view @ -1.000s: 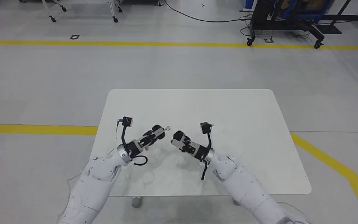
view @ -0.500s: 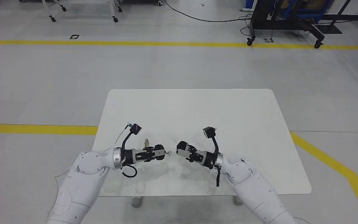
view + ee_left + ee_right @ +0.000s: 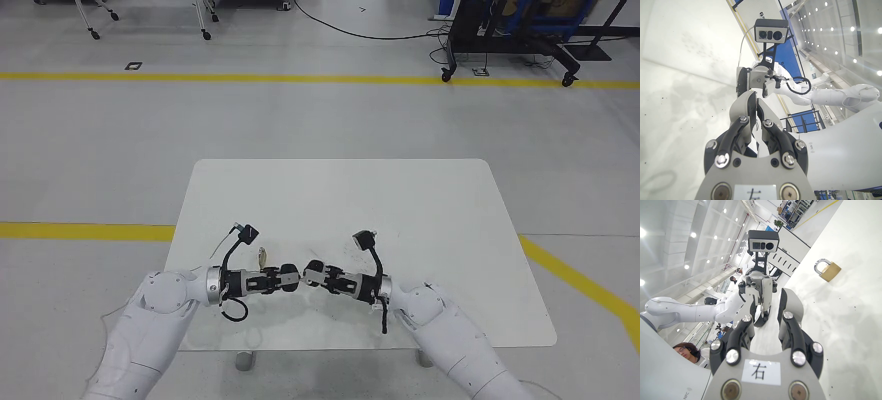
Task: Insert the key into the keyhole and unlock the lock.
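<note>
A brass padlock (image 3: 262, 257) (image 3: 829, 273) with a silver shackle stands upright on the white table (image 3: 420, 200), just behind my left arm. My left gripper (image 3: 288, 277) (image 3: 755, 96) hovers over the table's front middle. It is shut on a small metal key (image 3: 762, 310), which sticks out from its pads. My right gripper (image 3: 313, 272) (image 3: 768, 306) faces it tip to tip and is open. Its two fingers stand on either side of the left gripper's tip and the key. The padlock stands apart from both grippers, untouched.
The table's near edge (image 3: 400, 345) runs just below both forearms. Small dark specks dot the tabletop (image 3: 854, 307). Wide bare tabletop spreads behind and to the right of the grippers.
Both arms have come down and drawn together, so the gripper tips now meet where a gap showed before. The padlock stands where it stood half a second ago.
</note>
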